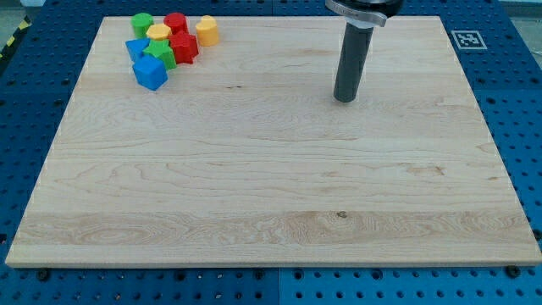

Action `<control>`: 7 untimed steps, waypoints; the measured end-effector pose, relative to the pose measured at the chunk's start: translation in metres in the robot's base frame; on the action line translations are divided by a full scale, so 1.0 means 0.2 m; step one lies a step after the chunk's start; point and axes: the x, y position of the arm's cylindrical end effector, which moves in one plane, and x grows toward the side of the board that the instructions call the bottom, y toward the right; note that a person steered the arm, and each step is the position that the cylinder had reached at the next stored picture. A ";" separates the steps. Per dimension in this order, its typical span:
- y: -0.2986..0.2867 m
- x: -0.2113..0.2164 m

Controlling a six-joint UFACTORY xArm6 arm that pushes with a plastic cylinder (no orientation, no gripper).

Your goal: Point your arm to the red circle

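A red round block (176,23) stands at the view's top left, in a tight cluster of blocks on the wooden board (271,195). Beside it are a green block (141,23), a yellow block (158,34), a red star-like block (184,47), a yellow block (207,30), a green block (160,56), a blue block (136,48) and a blue cube (151,73). My tip (344,98) rests on the board far to the right of the cluster, well apart from every block.
The board lies on a blue perforated table (517,102). A black-and-white marker tag (467,39) sits just off the board's top right corner. The arm's dark mount (364,10) shows at the view's top.
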 end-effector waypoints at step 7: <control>-0.65 -0.94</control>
